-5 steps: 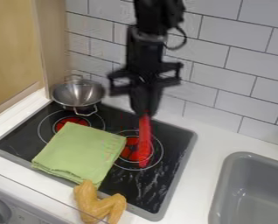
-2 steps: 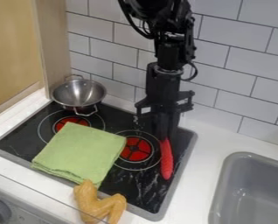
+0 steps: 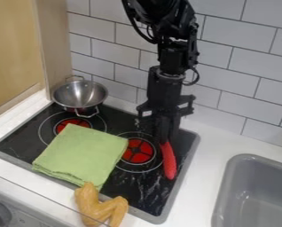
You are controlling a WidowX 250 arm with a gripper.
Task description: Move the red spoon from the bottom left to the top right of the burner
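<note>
The black gripper [image 3: 165, 138] hangs over the right rear part of the black stovetop [image 3: 182, 170], shut on the upper end of the red spoon [image 3: 169, 162]. The spoon's visible red part points down toward the front, beside the right-hand burner [image 3: 138, 150] on its right side, near the stove's right edge. Its upper end is hidden by the gripper. Whether the spoon touches the stovetop, I cannot tell.
A folded green cloth [image 3: 81, 153] covers the stove's left middle. A metal colander [image 3: 79, 95] stands at the back left, a yellow toy chicken wing [image 3: 99, 207] at the front edge. The grey sink [image 3: 253, 195] is at right; a tiled wall [image 3: 226, 99] rises behind.
The gripper has moved right and lower with the red spoon, which was over the right-hand burner and is now at its right side. Over the last moment both shifted only slightly.
</note>
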